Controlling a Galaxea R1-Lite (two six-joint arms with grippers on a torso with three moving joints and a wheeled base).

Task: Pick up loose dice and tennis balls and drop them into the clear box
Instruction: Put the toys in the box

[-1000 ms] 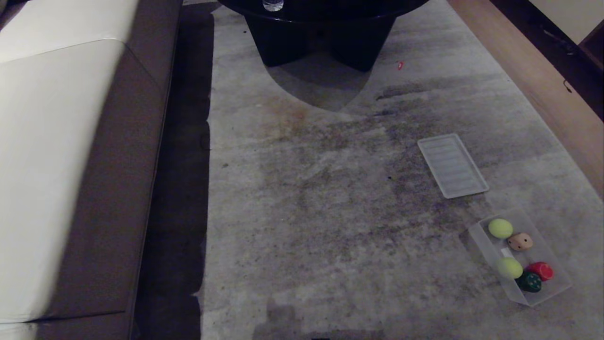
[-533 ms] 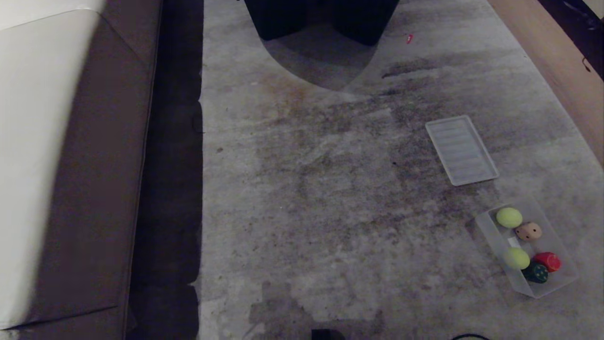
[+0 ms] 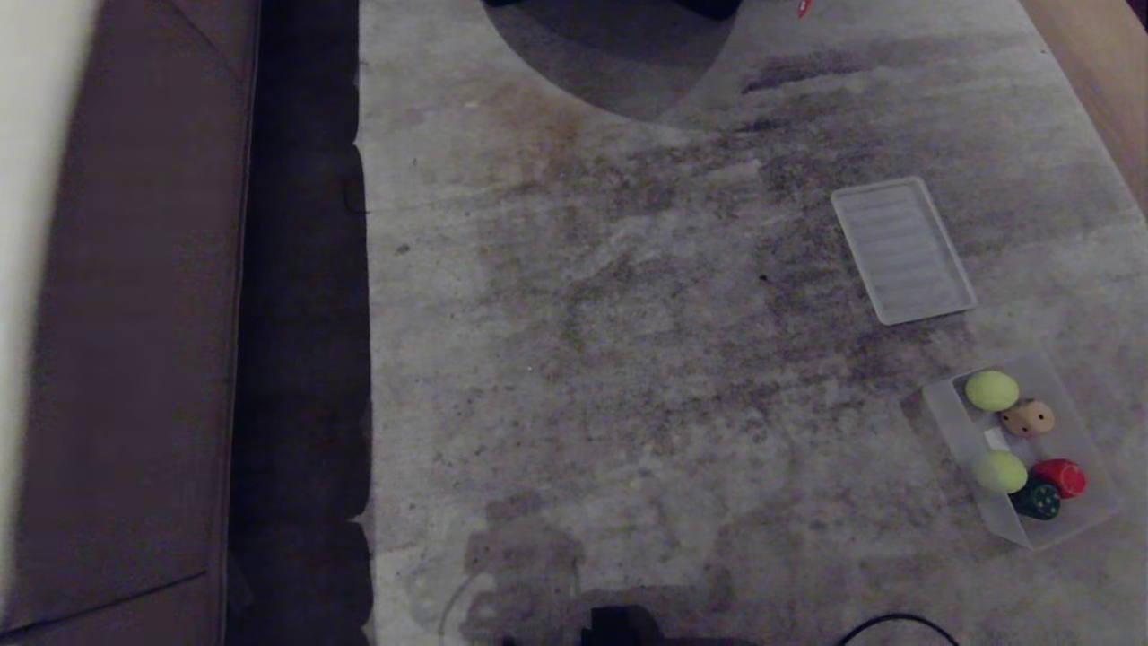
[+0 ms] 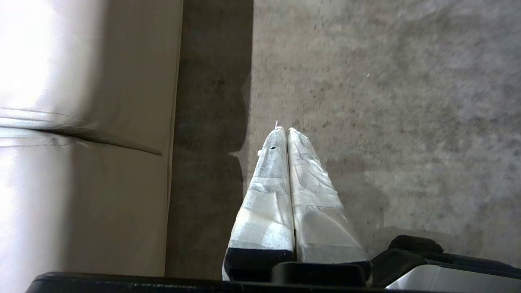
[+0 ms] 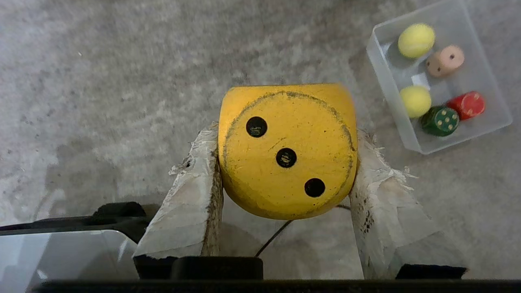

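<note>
1. Yellow soft cube die with black pips (image 5: 287,150) sits pinched between the two tape-wrapped fingers (image 5: 191,203) of the right gripper (image 5: 285,142), held above the mottled grey carpet (image 3: 628,359) – its three-pip face turned toward the wrist camera
2. Clear shallow rectangular plastic box (image 3: 951,422) lies on the carpet at the robot's right; inside are two yellow-green fuzzy tennis balls (image 3: 991,390), a beige die (image 3: 1028,418), a red die (image 3: 1060,477) and a dark green die (image 3: 1038,501)
3. Flat ribbed clear lid panel (image 3: 902,250) rests near the box, farther from the robot
4. Left gripper (image 4: 283,130) hangs over the carpet beside the brown and cream sofa (image 4: 81,122) – fingers pressed together, empty
</note>
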